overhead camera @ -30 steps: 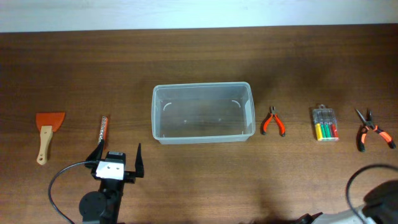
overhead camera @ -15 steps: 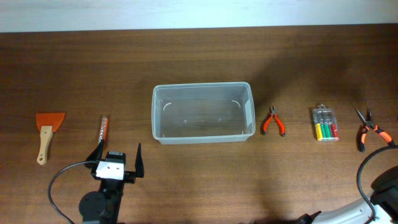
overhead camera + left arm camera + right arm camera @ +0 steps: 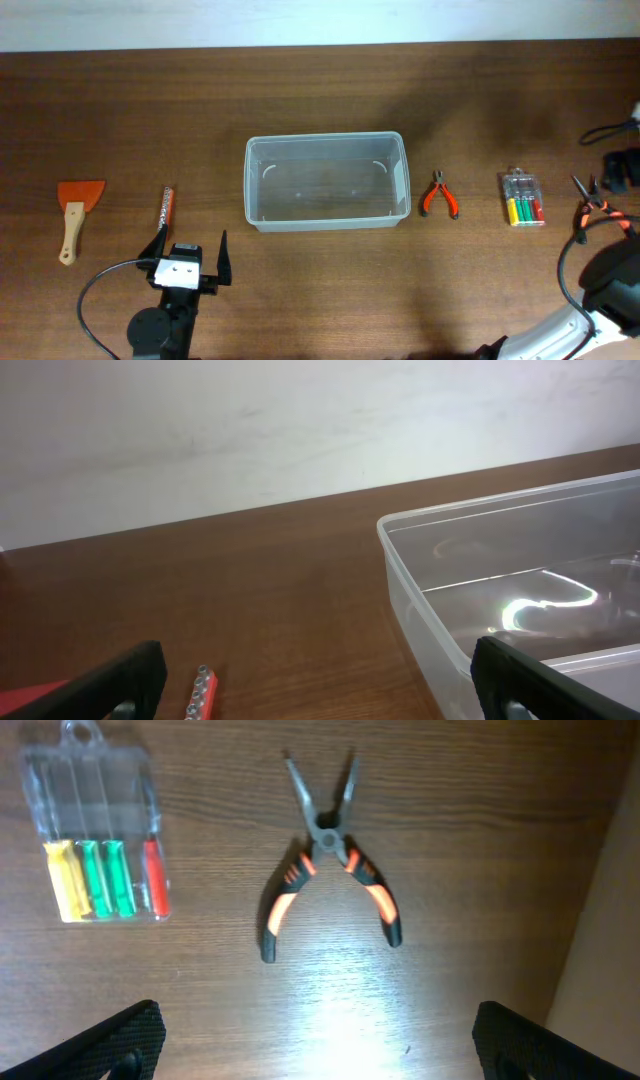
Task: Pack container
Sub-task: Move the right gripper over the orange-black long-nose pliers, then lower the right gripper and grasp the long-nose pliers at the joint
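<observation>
Container [image 3: 327, 222], clear plastic, sits upright at the middle of the table [image 3: 320, 90], its long sides running left to right. Only wood grain shows through its floor. A broad band of bare wood lies between its far rim and the table's back edge, and another between its near wall and the front.

Left of it, well apart, lie a narrow red strip [image 3: 167, 208] and, farther out, an orange scraper [image 3: 75, 215]. To its right, in a row with gaps between, are small orange-handled cutters [image 3: 438, 196], a clear case [image 3: 523, 198] holding yellow, green and red tools, and long-nose pliers [image 3: 592, 205] near the table's right edge.

The left hand [image 3: 192, 238] is released, fingers spread wide, by the strip's near end and off the container's near-left corner. The right hand [image 3: 320, 1040] is likewise released, fingers wide apart, above the pliers.
</observation>
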`<state>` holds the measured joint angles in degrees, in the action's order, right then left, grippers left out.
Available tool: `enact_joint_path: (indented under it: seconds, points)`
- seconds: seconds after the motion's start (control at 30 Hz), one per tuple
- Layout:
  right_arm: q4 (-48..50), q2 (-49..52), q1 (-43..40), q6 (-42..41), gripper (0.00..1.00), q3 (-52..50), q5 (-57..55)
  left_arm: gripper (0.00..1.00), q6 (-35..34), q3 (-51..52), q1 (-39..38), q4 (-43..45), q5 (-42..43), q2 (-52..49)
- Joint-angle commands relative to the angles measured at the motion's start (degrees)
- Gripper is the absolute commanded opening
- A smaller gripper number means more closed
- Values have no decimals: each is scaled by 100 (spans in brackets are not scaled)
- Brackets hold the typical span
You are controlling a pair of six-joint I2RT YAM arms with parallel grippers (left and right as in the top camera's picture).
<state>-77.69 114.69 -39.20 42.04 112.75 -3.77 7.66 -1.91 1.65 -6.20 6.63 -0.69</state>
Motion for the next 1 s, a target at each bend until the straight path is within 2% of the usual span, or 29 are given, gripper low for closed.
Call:
enact_joint_path:
  seconds: [0.0, 0.1, 0.23, 0.4, 0.67, 0.77, 0.97]
  points:
    - [-101, 44, 221, -256, 99, 63, -378, 99, -33, 42, 28, 15, 39, 35]
    - [-116, 44, 286, -608, 99, 63, -267, 99, -33, 42, 28, 15, 39, 35]
    - [-98, 105, 278, -920, 99, 59, 463, 99, -33, 42, 28, 15, 39, 35]
    - [-114, 415, 273, -2127, 99, 28, 0, 99, -33, 42, 28, 15, 39, 35]
    - [-127, 763, 199, -2345, 99, -96, 13, 99, -33, 42, 28, 15, 39, 35]
    - [-94, 765, 83, -2629, 99, -175, 9, 99, -33, 42, 28, 15, 39, 35]
    - [-208, 765, -313, -2643, 99, -291, 157, 99, -33, 42, 28, 15, 39, 35]
